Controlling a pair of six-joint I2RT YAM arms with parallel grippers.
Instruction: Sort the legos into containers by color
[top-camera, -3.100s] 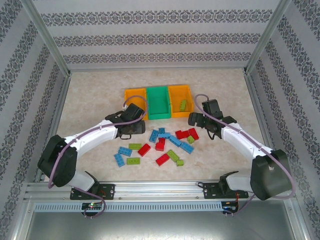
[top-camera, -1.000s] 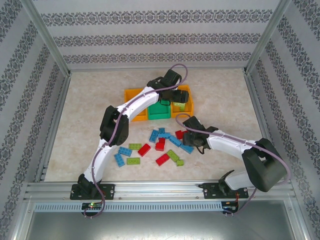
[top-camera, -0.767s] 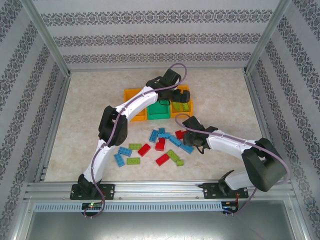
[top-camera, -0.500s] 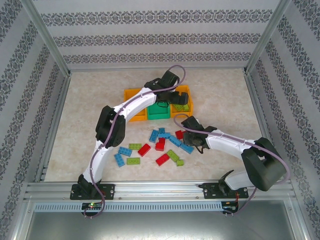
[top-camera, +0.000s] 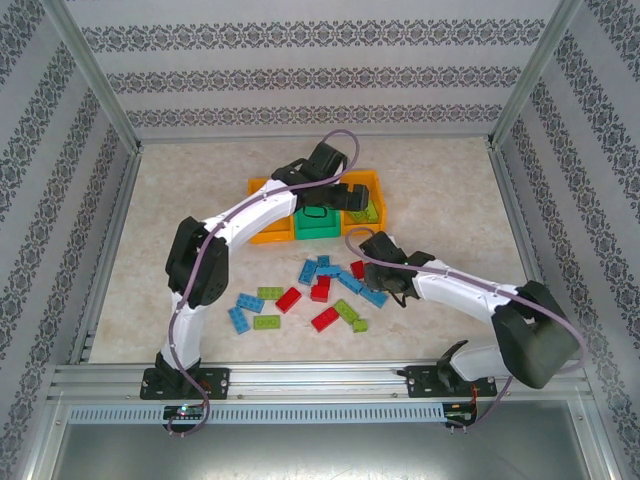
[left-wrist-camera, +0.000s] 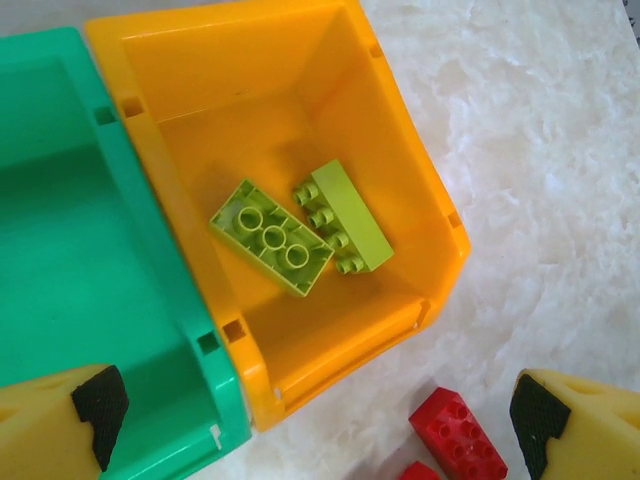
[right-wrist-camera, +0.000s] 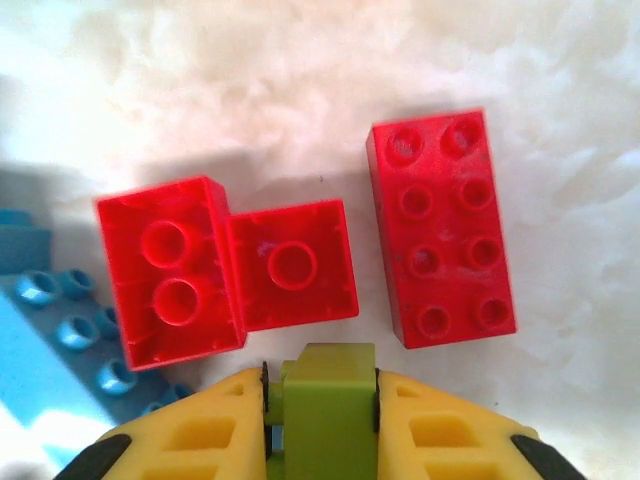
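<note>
**L arm.** L fingers spread wide, nothing between them, over the near corner of the R-hand orange bin. Two lime bricks lie in the bin, touching: one studs-down, the other on its side. Judgement: this bin = lime. The wide spread over the bin fits a drop-off pose, not a grasp. The adjoining green bin looks bare in the part visible.

**R arm.** R fingers pinch a lime brick by its two sides, low at the R edge of the loose pile. Can't tell if it's clear of the table yet. Just ahead are a red 2x4 brick and two smaller red bricks butted together, w/ a blue brick to one side. Judgement: neighbours are close, so a straight-up lift should avoid nudging the reds.

**Surface/room.** Table is pale marbled beige, flat, matt. Walls have a grey damask-stripe pattern. Alu frame posts stand at the corners.
</note>
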